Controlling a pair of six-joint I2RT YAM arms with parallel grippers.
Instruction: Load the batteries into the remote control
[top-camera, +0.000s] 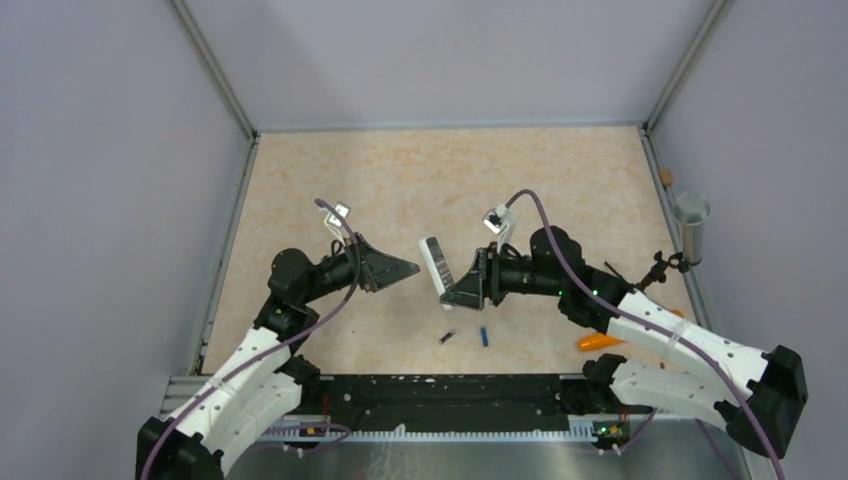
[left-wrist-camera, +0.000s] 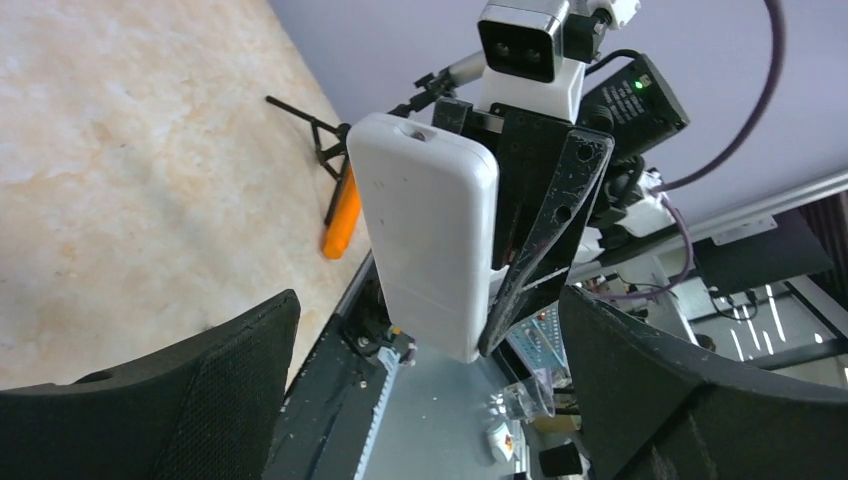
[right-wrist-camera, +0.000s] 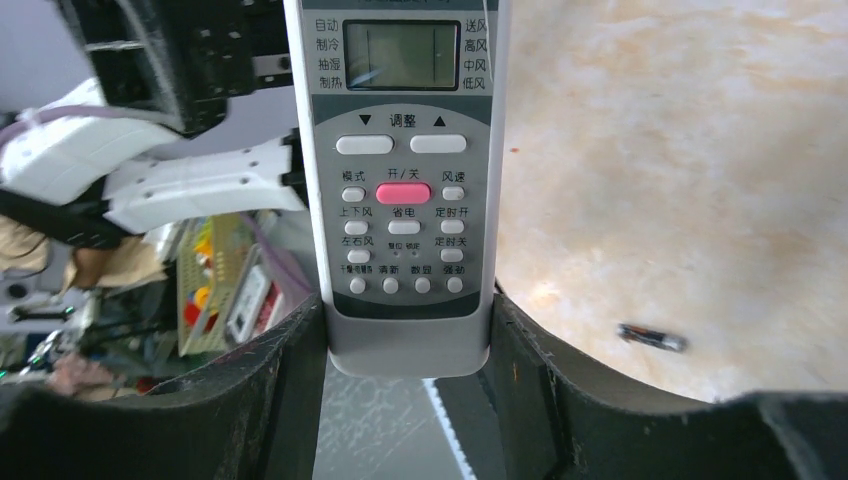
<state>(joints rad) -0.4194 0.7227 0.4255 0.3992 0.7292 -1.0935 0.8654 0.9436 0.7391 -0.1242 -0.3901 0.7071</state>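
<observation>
- Plainly, the beige marbled tabletop (top-camera: 400, 170) spread out beneath the small white rectangular remote control (right-wrist-camera: 405, 200), which hung clear of it near the middle.
- The right gripper (right-wrist-camera: 408, 310) was clenched on the remote control's lower end, one black finger pressed against each long edge. The grey display and button face looked back toward that wrist.
- The left gripper (top-camera: 408, 268) hovered just left of the remote control, apart from it. Its jaws were spread wide and held nothing, and they faced the handset's plain white back.
- The remote control itself stood tilted in the grip, its display end away from the fingers.
- The orange tapered object (top-camera: 598, 342) lay on the tabletop well to the right of the remote control, toward the near edge, partly under the right arm.
- The slim dark battery (top-camera: 447, 337) lay on the tabletop, nearer the arm bases than the remote control.
- The slim blue battery (top-camera: 484, 336) lay just right of the dark battery, apart from it and equally short of the remote control.
</observation>
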